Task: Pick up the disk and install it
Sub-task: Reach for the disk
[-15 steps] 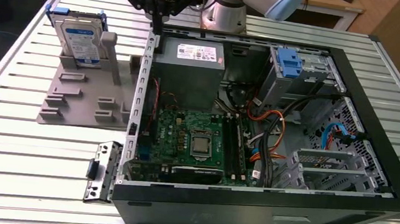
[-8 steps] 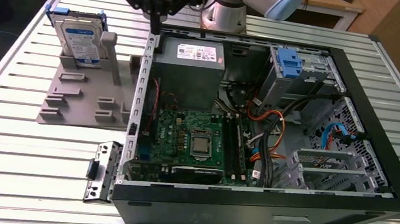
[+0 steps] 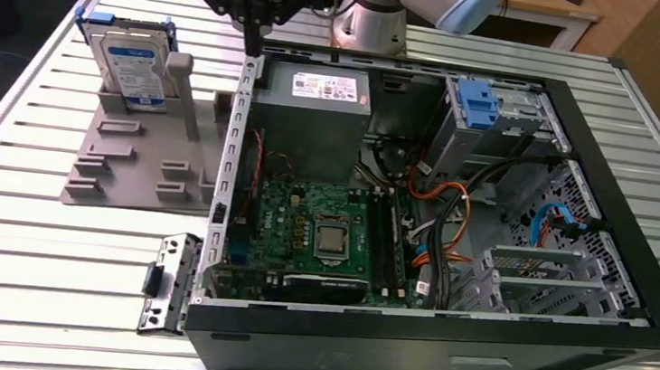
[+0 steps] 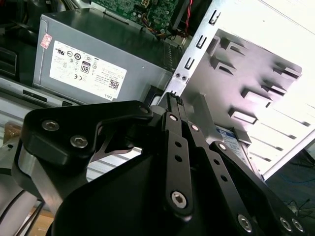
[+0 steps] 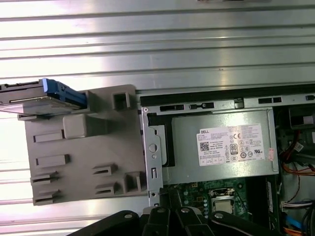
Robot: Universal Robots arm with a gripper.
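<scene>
The disk (image 3: 134,62), a silver-grey drive with a white-and-blue label in a blue frame, stands upright in a slot of the grey holder (image 3: 138,167) at the exterior view's left. In the first wrist view the disk (image 5: 42,98) shows edge-on at one end of the holder (image 5: 83,157). My black gripper (image 3: 252,43) hangs shut and empty over the back corner of the open computer case (image 3: 233,139), between the holder and the grey power supply box (image 3: 313,111). In the second wrist view the fingers (image 4: 173,105) meet at their tips with nothing between them.
The open case lies flat on a slatted metal table (image 3: 10,236), with the motherboard (image 3: 313,233), cables and a drive bay with a blue tab (image 3: 478,99) inside. A loose metal bracket (image 3: 169,283) lies by the case's front corner. The arm's base (image 3: 371,16) stands behind the case.
</scene>
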